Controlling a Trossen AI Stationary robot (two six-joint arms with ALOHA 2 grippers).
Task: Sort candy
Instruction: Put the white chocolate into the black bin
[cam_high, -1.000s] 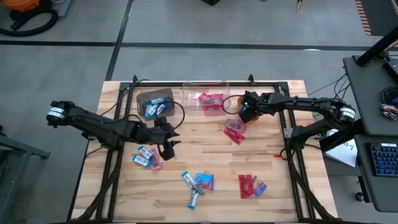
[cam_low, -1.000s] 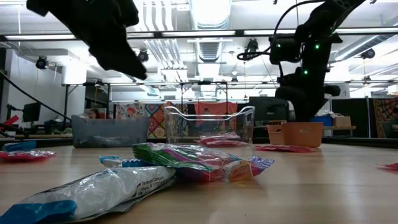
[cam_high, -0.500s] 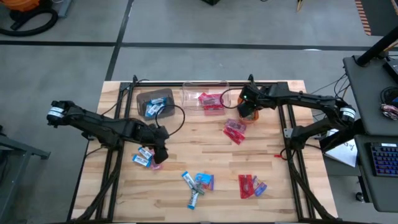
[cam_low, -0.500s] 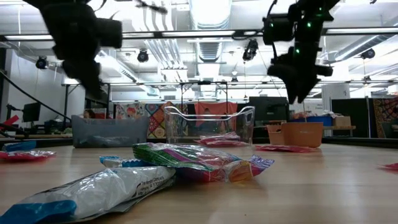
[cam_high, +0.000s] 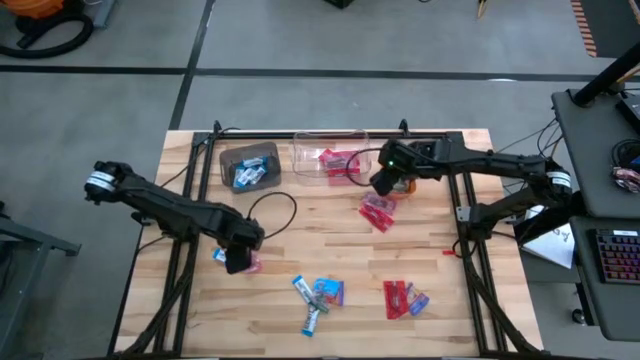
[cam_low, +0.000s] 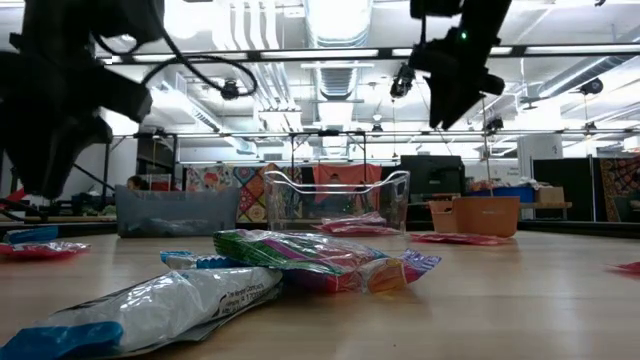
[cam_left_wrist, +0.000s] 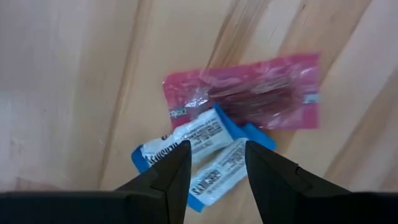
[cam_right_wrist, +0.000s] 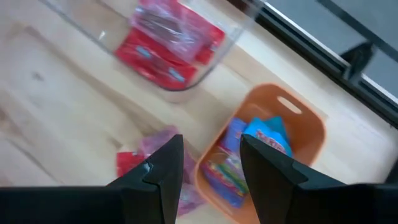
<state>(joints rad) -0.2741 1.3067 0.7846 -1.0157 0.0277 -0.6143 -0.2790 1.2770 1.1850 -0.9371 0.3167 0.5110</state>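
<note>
Under the left gripper (cam_left_wrist: 214, 163), jaws apart and empty: two blue-and-white candies (cam_left_wrist: 205, 149) between the fingertips, a pink one (cam_left_wrist: 249, 99) just beyond. Right gripper (cam_right_wrist: 210, 163), jaws apart, empty, above the orange bin (cam_right_wrist: 283, 146) holding candy.

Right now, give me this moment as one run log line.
left hand: open, above blue-and-white candies | right hand: open, empty, over orange bin | clear bin: red candy inside
</note>
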